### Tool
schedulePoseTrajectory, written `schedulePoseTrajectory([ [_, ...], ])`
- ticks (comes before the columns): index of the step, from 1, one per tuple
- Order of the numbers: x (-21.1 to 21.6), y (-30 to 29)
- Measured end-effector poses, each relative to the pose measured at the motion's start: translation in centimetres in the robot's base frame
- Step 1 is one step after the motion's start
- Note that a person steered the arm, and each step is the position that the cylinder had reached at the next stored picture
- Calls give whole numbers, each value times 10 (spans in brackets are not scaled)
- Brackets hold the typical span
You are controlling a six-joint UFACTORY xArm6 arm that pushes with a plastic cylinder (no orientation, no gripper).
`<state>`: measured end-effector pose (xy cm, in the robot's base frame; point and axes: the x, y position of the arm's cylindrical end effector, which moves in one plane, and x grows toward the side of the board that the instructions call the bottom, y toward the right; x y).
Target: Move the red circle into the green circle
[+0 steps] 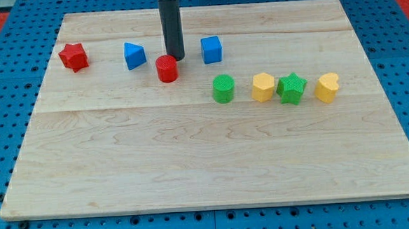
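Bare of any pincer, the rod's tip (175, 57) touches the red circle (166, 68) just below-left. Farther left sits the blue triangle (135, 55); to the tip's right, the blue cube (211, 49); lower right, the green circle (223, 88).

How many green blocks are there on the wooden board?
2. The green circle sits right of the board's centre, below the blue cube. The green star is farther right, between two yellow blocks. None seems hidden.
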<state>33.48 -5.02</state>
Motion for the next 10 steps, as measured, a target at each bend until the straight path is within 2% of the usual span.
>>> schedulePoseTrajectory([
  [1,4,-8],
  [3,43,-3],
  [6,39,-9],
  [8,39,-84],
  [9,49,-99],
  [10,66,-64],
])
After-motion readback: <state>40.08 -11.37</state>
